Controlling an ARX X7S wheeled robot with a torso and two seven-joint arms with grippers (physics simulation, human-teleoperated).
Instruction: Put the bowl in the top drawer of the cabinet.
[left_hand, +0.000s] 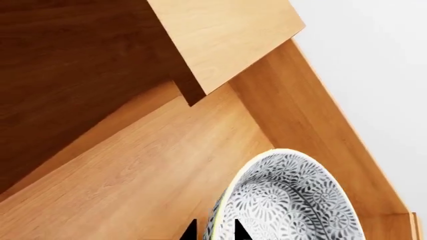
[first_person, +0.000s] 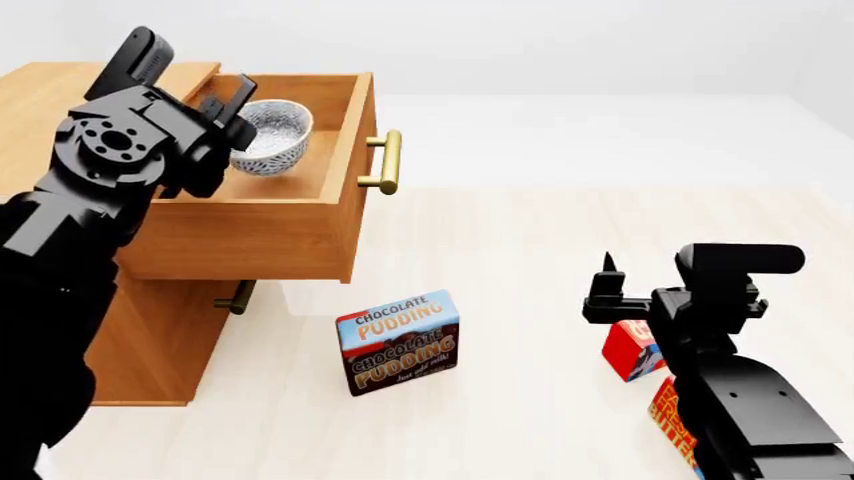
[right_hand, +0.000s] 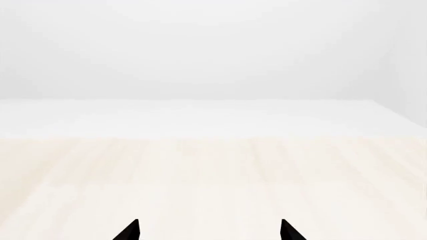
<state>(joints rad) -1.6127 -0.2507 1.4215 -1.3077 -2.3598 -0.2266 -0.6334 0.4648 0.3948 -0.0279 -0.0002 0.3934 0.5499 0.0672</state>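
Note:
The cabinet stands at the left of the head view, and its top drawer is pulled out, brass handle facing right. My left gripper is shut on the rim of the speckled white bowl and holds it tilted over the open drawer. In the left wrist view the gripper has one fingertip on each side of the bowl's rim, above the drawer's wooden floor. My right gripper is open over the pale floor, holding nothing.
The lower drawer is shut; its handle shows under the open one. A chocolate pudding box stands on the floor in front of the cabinet. A red box sits beside my right arm.

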